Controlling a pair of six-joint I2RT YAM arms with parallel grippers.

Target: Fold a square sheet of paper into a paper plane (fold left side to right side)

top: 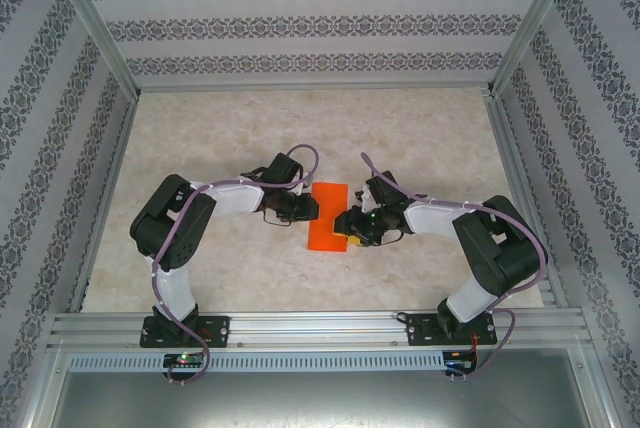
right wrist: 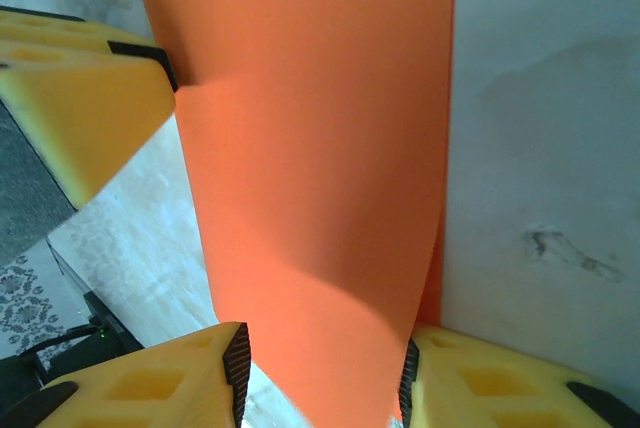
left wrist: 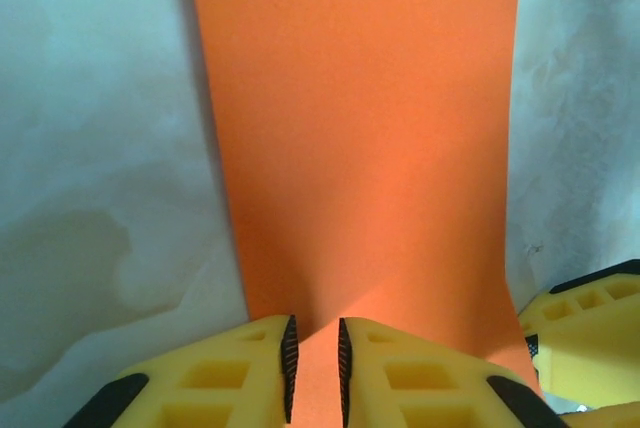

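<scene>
The square sheet of paper [top: 326, 216] lies as a narrow orange-red rectangle between the two arms on the table. My left gripper [top: 307, 209] is at its left edge and my right gripper [top: 351, 225] at its right edge. In the left wrist view the paper [left wrist: 360, 128] runs away from my left gripper [left wrist: 314, 373], whose pads stand a narrow gap apart just over it. In the right wrist view a curved upper layer of the paper [right wrist: 310, 168] rises between the wide-apart fingers of my right gripper [right wrist: 320, 383]; a lower layer peeks out at its right edge.
The pale marbled table [top: 300, 128] is fenced by aluminium rails [top: 310, 326] and patterned walls. A yellow finger of the other gripper shows in each wrist view, the left finger [right wrist: 80, 98] and the right finger [left wrist: 590, 333].
</scene>
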